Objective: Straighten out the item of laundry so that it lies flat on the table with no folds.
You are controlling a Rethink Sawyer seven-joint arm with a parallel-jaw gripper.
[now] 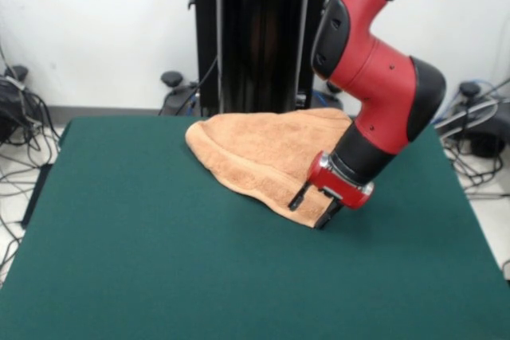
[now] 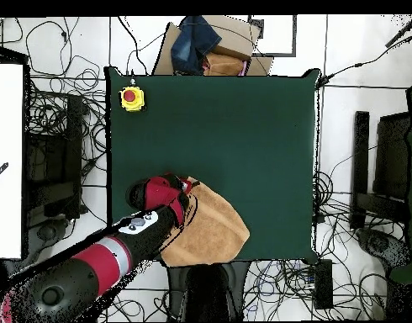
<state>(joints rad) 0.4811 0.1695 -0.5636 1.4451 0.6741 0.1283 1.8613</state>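
- The red and black gripper (image 1: 314, 206) has its two dark jaws apart, straddling the nearest corner of the folded orange-tan terry towel (image 1: 263, 153).
- Beyond the jaws, the towel lies bunched on the dark green felt table (image 1: 159, 252); the arm hides its far right part.

Bright, even indoor light, soft faint shadow on the worktop (image 1: 159, 260) beneath the tool (image 1: 315, 206), no glare, front view slightly soft throughout
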